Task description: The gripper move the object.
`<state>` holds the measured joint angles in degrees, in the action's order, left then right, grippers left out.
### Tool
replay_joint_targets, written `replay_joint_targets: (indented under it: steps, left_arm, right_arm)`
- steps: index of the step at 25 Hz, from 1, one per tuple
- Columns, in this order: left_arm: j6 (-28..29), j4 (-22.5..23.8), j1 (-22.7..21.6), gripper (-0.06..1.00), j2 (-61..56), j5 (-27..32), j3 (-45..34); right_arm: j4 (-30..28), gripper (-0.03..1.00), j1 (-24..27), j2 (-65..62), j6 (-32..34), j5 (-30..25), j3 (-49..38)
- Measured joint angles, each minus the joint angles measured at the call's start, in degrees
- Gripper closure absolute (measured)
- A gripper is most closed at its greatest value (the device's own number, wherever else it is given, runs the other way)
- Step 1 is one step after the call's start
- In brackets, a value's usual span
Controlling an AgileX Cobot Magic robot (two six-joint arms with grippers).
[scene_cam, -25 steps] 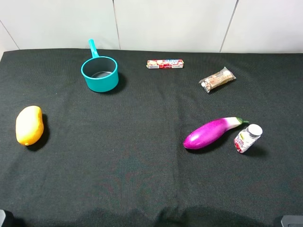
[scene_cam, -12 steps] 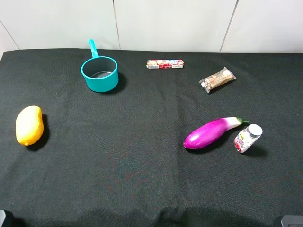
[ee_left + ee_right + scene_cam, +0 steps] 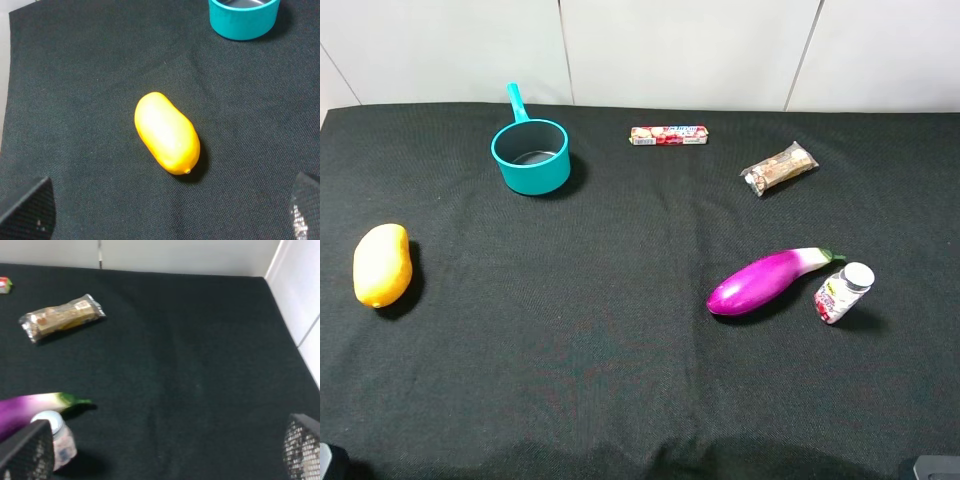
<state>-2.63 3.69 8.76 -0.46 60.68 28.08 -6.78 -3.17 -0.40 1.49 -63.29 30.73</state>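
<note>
The bottle stood upright at the eggplant's three o'clock, just beside it; both grippers were spread wide, empty.

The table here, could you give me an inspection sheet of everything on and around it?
Surface: black cloth, flat.
Job's things: small bottle, white cap, red-and-white label, standing right beside the eggplant; untouched.
Clutter: teal pot, yellow mango-like fruit, red candy tube, wrapped snack bar.
Grippers: left gripper high up, well short of the fruit, jaws apart, empty; right gripper near the bottle, jaws apart, empty.
Cables: nothing seen.
Surroundings: white wall panels behind.
</note>
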Motion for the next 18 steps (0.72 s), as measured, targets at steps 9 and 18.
replay_joint_targets:
  steps: [9, 18]
  left_arm:
    - [0.0, 0.0, 0.0, -0.05, 0.0, 0.0, 0.0]
    - [0.0, 0.0, 0.0, -0.05, 0.0, 0.0, 0.0]
  right_arm:
    - [1.7, 0.27, 0.0, 0.0, 0.0, 0.0, 0.0]
    - [2.1, 0.27, 0.0, 0.0, 0.0, 0.1, 0.0]
